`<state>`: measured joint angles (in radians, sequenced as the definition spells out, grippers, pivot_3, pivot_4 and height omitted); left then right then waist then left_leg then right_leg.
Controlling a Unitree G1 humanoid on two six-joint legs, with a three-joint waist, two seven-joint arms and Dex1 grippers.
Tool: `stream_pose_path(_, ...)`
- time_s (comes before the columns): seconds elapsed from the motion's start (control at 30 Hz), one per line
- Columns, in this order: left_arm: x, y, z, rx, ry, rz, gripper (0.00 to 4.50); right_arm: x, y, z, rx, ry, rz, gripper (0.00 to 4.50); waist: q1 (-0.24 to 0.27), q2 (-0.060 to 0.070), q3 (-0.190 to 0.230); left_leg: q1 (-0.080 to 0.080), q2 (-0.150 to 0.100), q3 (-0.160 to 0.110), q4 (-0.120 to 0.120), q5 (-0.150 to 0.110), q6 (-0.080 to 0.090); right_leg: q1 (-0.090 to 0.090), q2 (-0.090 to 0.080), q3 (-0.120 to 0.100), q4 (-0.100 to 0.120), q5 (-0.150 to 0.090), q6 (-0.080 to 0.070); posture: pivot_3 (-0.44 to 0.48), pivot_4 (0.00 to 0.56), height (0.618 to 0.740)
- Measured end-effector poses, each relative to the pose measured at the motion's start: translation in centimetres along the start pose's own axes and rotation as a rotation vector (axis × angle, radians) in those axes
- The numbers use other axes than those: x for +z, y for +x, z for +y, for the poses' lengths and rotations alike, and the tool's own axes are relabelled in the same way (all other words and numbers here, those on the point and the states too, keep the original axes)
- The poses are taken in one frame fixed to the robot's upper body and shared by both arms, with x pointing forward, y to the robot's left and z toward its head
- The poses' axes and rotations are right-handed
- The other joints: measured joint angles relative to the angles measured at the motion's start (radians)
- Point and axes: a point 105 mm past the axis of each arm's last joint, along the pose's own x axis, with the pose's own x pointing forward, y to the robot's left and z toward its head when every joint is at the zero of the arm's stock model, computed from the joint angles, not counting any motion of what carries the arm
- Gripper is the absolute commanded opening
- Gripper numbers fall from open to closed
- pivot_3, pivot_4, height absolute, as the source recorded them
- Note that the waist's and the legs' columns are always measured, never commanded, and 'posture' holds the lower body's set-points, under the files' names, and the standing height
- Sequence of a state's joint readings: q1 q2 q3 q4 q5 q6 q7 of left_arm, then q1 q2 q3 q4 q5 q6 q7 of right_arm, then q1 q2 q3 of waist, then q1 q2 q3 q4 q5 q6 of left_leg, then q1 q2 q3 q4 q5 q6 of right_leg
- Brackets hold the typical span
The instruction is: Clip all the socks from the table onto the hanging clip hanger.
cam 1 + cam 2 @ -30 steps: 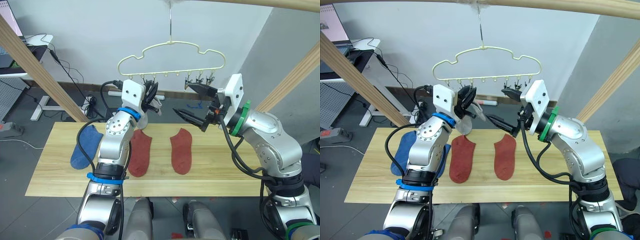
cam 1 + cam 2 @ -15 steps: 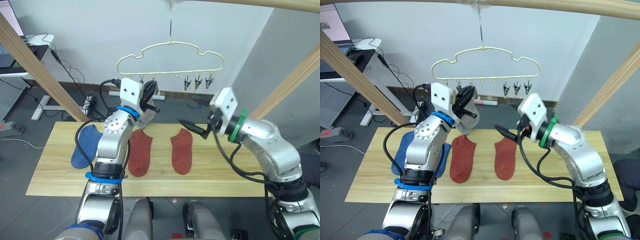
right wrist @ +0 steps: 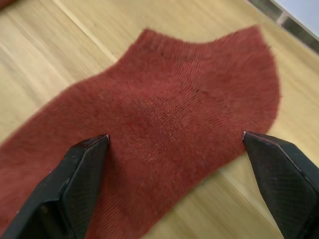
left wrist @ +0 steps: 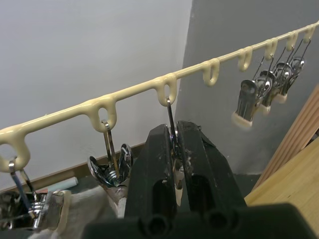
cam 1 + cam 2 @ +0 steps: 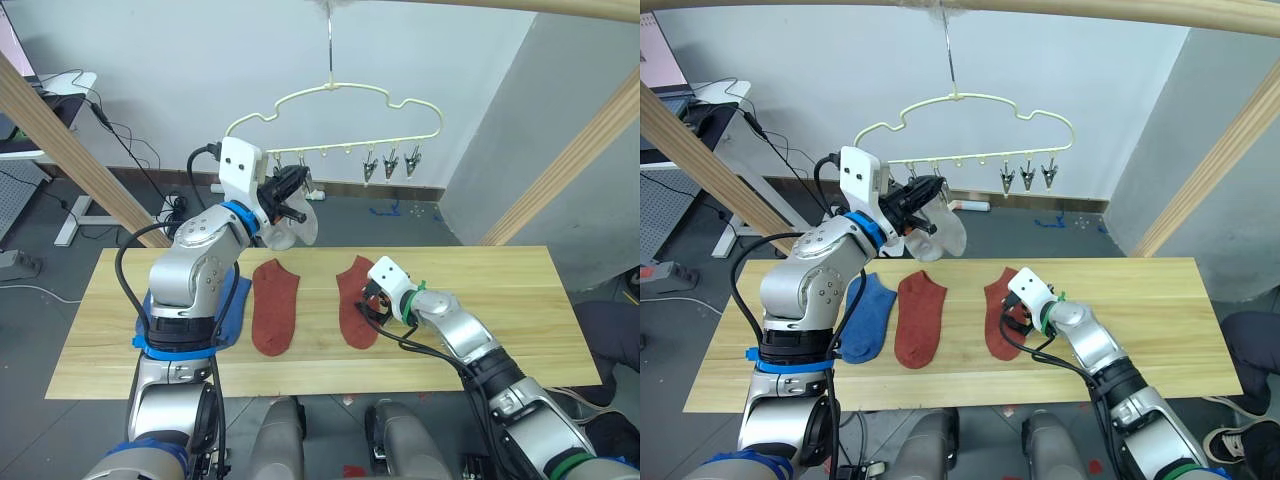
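The pale-yellow clip hanger hangs from the top pole, with free metal clips at its right end. My left gripper is up at the clip row, shut on one clip. A light grey sock hangs just beside it. Two rust-red socks lie on the table: the left one and the right one. My right gripper is open and low over the right one, one finger over the sock and the other just past its edge. A blue sock lies to the left, partly behind my left arm.
Slanted wooden frame poles stand at the left and right behind the table. A desk and cables lie beyond the left pole. Bare planks stretch right of the socks.
My right gripper has dropped from beside the hanger down onto the right rust-red sock on the table. The left gripper stays at the clips with the grey sock. The camera has shifted.
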<state>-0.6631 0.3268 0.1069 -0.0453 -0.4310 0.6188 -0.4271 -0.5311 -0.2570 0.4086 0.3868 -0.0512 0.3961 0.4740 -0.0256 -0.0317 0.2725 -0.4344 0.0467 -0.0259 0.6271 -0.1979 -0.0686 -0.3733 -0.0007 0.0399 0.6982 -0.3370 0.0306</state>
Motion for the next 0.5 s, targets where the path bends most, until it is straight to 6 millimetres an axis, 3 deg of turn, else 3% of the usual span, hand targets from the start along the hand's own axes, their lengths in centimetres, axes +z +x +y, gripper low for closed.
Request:
stream_pose_path(0.07, -0.1, -0.2, -0.2, -0.004, 0.003, 0.005, 0.00, 0.1, 0.2, 0.3, 0.010, -0.024, -0.012, 3.83, 0.000, 0.000, 0.000, 0.000, 0.000, 0.000, 0.000, 0.000, 0.000, 0.000, 0.000, 0.000, 0.000, 0.000, 0.000, 0.072, 0.273, 0.740)
stream_pose_path(0.43, -0.2, -0.7, -0.5, -0.013, 0.006, 0.020, 0.00, -0.7, -0.2, 1.7, 0.061, -0.063, -0.026, 0.03, 0.004, 0.000, 0.000, 0.001, 0.000, -0.002, 0.000, 0.000, 0.001, 0.001, 0.000, 0.000, 0.003, 0.000, 0.000, 0.079, 0.264, 0.740)
stream_pose_path(0.5, -0.2, -0.7, -0.6, -0.018, 0.002, 0.023, 0.00, -0.8, -0.4, 1.7, 0.064, -0.064, -0.023, 0.03, 0.006, 0.000, 0.000, 0.001, 0.000, -0.001, 0.000, 0.000, 0.000, 0.001, 0.000, 0.000, 0.002, 0.000, 0.000, 0.079, 0.264, 0.740)
